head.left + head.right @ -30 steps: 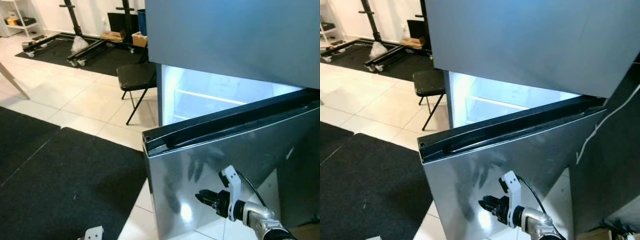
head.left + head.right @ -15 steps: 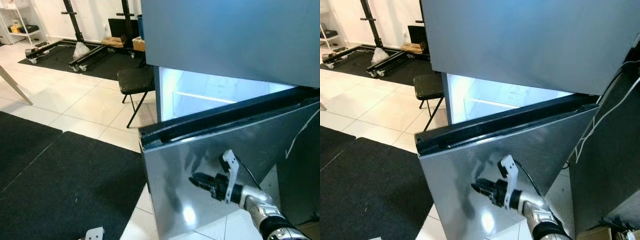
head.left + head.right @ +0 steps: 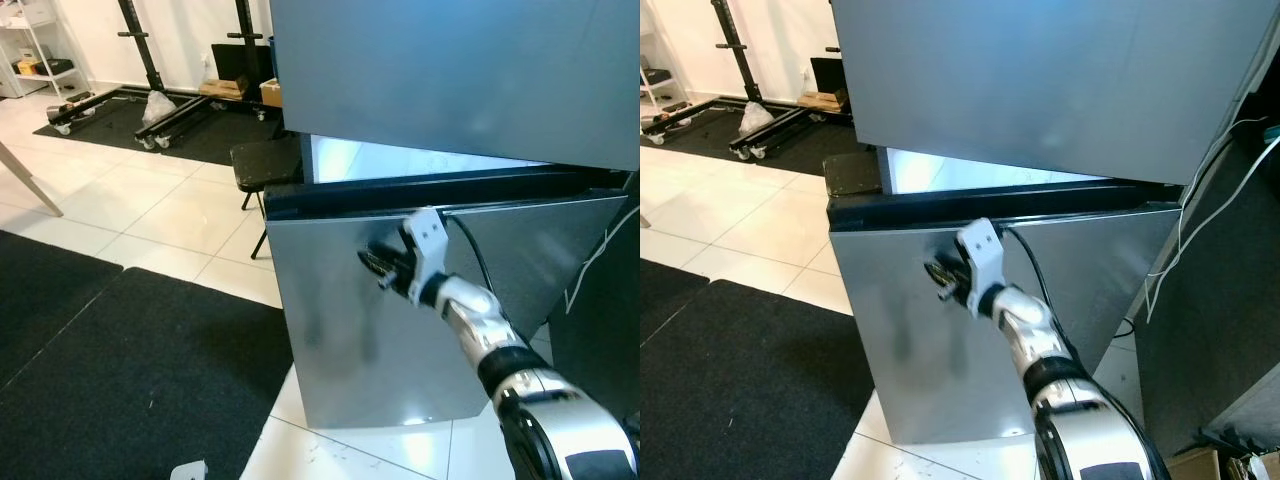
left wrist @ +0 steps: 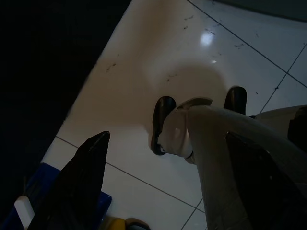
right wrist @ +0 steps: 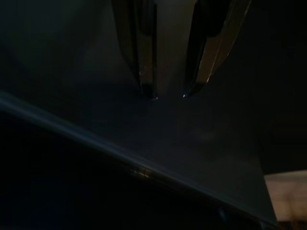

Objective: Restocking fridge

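One fridge (image 3: 450, 80) in front, with one lower door (image 3: 400, 340) nearly shut; only a thin lit strip of the inside (image 3: 400, 160) shows above its top edge. One right gripper (image 3: 372, 268) is up against the steel face of that door, near its top. In the right wrist view, two fingertips (image 5: 146, 91) touch the door with a narrow gap between them, gripping nothing. One left gripper (image 4: 163, 158) hangs idle over the white tile floor (image 4: 158, 43), fingers wide apart, holding nothing. Behind the fridge: one black folding chair (image 3: 262, 160), two black wheeled stands (image 3: 150, 60). Two black mats lie to the left.
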You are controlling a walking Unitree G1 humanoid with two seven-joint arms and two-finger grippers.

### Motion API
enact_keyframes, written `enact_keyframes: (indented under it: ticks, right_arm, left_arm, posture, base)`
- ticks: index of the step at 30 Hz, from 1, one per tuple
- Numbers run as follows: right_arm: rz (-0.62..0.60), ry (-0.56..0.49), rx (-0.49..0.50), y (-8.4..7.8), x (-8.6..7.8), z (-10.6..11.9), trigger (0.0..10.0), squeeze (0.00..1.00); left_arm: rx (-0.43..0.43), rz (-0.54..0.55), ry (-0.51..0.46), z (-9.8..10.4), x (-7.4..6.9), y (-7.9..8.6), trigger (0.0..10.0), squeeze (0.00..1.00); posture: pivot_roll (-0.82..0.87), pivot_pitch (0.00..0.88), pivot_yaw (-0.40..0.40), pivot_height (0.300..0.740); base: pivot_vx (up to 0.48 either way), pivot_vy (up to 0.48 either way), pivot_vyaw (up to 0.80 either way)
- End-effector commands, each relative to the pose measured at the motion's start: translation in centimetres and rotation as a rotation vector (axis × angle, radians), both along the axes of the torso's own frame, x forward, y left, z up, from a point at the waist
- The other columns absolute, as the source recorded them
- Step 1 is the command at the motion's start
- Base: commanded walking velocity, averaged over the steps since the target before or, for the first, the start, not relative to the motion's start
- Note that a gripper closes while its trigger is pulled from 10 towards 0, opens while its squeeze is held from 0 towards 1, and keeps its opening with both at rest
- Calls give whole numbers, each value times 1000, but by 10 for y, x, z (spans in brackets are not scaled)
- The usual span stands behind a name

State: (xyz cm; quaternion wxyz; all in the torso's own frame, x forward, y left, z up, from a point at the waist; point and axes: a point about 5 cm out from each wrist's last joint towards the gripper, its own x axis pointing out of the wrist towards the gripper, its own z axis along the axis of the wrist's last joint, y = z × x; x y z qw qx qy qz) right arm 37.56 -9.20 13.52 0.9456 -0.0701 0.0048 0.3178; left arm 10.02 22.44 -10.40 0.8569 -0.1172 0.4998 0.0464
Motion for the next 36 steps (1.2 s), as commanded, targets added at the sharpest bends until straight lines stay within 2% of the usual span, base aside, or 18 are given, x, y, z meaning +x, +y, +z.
enact_keyframes:
  ticks: [1, 5, 8, 13, 14, 15, 16, 18, 20, 21, 24, 27, 30, 31, 33, 34, 35, 36]
  right_arm:
    - [-26, -5, -22, 0, 1, -1, 10000, 0]
    - [-167, -34, -181, -7, 9, 1, 10000, 0]
    - [-180, -7, -210, -11, 6, -9, 10000, 0]
    - [-189, 85, -302, -20, -8, -41, 10000, 0]
    - [-189, 85, -302, -20, -8, -41, 10000, 0]
    - [-183, 142, -333, -25, -17, -59, 10000, 0]
    - [-183, 142, -333, -25, -17, -59, 10000, 0]
    - [-180, 265, -400, -37, -42, -96, 10000, 0]
    - [-189, 337, -442, -45, -59, -118, 10000, 0]
    - [-189, 337, -442, -45, -59, -118, 10000, 0]
    - [-191, 415, -461, -53, -78, -139, 10000, 0]
    - [-189, 435, -470, -55, -83, -143, 10000, 0]
    - [-169, 506, -523, -61, -101, -160, 10000, 0]
    - [-169, 506, -523, -61, -101, -160, 10000, 0]
    - [-158, 569, -568, -67, -118, -174, 10000, 0]
    - [-158, 569, -568, -67, -118, -174, 10000, 0]
    - [-162, 632, -599, -76, -135, -187, 10000, 0]
    - [-162, 632, -599, -76, -135, -187, 10000, 0]
  left_arm:
    - [10, -4, 4, 0, -2, 2, 10000, 0]
    - [11, -1, -1, 0, -2, 2, 10000, 0]
    - [12, -1, -4, 0, -2, 1, 10000, 0]
    - [15, 2, -7, 0, -2, 2, 10000, 0]
    - [15, 2, -7, 0, -2, 2, 10000, 0]
    - [19, 3, -7, 0, -2, 2, 10000, 0]
    - [19, 3, -7, 0, -2, 2, 10000, 0]
    - [25, 4, -8, 0, -1, 3, 10000, 0]
    - [32, -9, -5, 1, -1, 3, 10000, 0]
    - [32, -9, -5, 1, -1, 3, 10000, 0]
    - [16, -30, 2, 0, -1, 2, 10000, 0]
    - [14, -33, 2, 0, -1, 2, 10000, 0]
    - [10, -32, -1, 1, 0, 2, 10000, 0]
    - [10, -32, -1, 1, 0, 2, 10000, 0]
    - [8, -30, -3, 1, 1, 1, 10000, 0]
    - [8, -30, -3, 1, 1, 1, 10000, 0]
    - [5, -30, -4, 0, 1, 0, 10000, 0]
    - [5, -30, -4, 0, 1, 0, 10000, 0]
  posture:
    - [-67, 12, -20, 740]
    - [-62, 13, -24, 740]
    - [-60, 18, -27, 740]
    - [-56, 26, -29, 740]
    - [-56, 26, -29, 740]
    - [-55, 25, -29, 740]
    - [-55, 25, -29, 740]
    - [-51, 22, -28, 740]
    - [-50, 18, -28, 740]
    - [-50, 18, -28, 740]
    - [-50, 3, -28, 740]
    - [-50, 3, -28, 740]
    - [-51, 0, -28, 740]
    - [-51, 0, -28, 740]
    - [-51, 1, -28, 740]
    - [-51, 1, -28, 740]
    - [-51, 4, -29, 740]
    - [-51, 4, -29, 740]
  base:
    - [0, 0, 0]
    - [0, 0, 0]
    - [0, 0, 0]
    - [0, 0, 0]
    - [0, 0, 0]
    - [0, 0, 0]
    - [0, 0, 0]
    - [0, 0, 0]
    - [0, 0, 0]
    - [0, 0, 0]
    - [105, 0, 0]
    - [320, 0, 0]
    - [324, 0, 0]
    - [322, 0, 0]
    - [324, 0, 0]
    - [326, 0, 0]
    - [322, 0, 0]
    - [322, 0, 0]
